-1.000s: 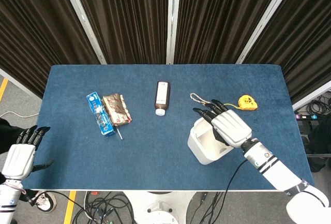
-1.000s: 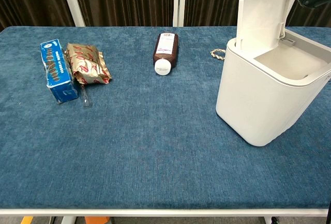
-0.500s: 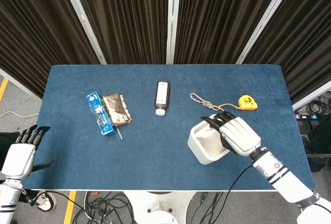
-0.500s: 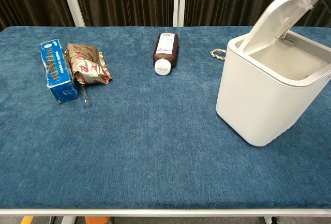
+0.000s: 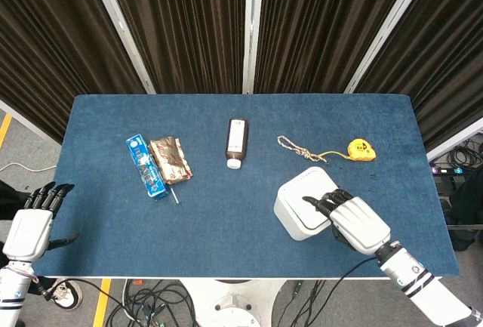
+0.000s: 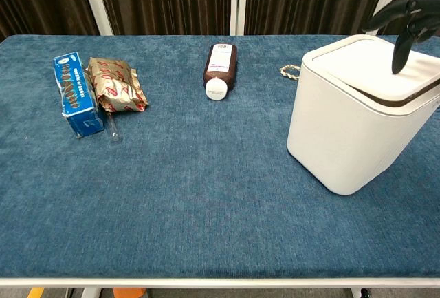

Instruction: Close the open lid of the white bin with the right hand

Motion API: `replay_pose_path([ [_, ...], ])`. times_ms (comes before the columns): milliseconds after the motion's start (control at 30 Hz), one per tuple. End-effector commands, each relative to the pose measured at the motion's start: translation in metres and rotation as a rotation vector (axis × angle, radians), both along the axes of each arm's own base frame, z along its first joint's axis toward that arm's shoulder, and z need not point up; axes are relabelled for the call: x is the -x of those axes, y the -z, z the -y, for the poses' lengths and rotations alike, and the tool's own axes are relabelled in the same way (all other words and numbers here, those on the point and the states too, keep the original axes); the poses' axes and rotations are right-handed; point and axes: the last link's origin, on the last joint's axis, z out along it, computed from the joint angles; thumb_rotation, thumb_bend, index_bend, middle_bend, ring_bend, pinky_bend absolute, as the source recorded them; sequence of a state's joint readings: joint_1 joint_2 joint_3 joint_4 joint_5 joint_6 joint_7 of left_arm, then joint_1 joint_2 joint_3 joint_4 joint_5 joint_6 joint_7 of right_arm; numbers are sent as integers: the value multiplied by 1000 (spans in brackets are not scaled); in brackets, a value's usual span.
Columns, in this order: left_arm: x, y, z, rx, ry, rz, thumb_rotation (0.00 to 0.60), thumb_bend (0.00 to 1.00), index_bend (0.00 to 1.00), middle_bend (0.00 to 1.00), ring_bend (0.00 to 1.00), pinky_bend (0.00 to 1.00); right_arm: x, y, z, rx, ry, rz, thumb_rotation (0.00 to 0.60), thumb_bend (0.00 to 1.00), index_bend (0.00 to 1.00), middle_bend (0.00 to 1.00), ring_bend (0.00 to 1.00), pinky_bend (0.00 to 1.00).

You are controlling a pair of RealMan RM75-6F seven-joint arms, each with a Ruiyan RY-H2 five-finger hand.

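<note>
Closing step all but done: flat white plastic lid (image 6: pixel 375 60) down on the squat white plastic bin (image 6: pixel 350 136) near the blue cloth counter (image 5: pixel 226 214)'s front right edge. Right hand (image 5: pixel 355 220) over the lid's near side, dark fingers (image 6: pixel 401 54) spread apart, clamped on nothing (contact unclear). Next, probably a lift clear, toward open room above. Left hand (image 5: pixel 30 227) idle off the counter's left edge, fingers apart.
</note>
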State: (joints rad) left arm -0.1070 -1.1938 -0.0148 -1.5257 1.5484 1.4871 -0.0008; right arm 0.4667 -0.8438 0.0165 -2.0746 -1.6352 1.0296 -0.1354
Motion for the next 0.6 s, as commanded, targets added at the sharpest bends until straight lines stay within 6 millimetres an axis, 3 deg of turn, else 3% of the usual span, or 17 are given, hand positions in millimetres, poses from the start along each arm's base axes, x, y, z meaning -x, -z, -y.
replay_pose_path([
  [33,1,-1,-1,-6,-5,1,600,0,135,131,60,139,4,3,-2,2,1,-5,600,1000,130,323,224,233],
  [600,3,-2,0,-13,-10,5,600,0,135,131,61,139,21,18,-5,-15,36,-27,600,1000,132,314,224,233],
])
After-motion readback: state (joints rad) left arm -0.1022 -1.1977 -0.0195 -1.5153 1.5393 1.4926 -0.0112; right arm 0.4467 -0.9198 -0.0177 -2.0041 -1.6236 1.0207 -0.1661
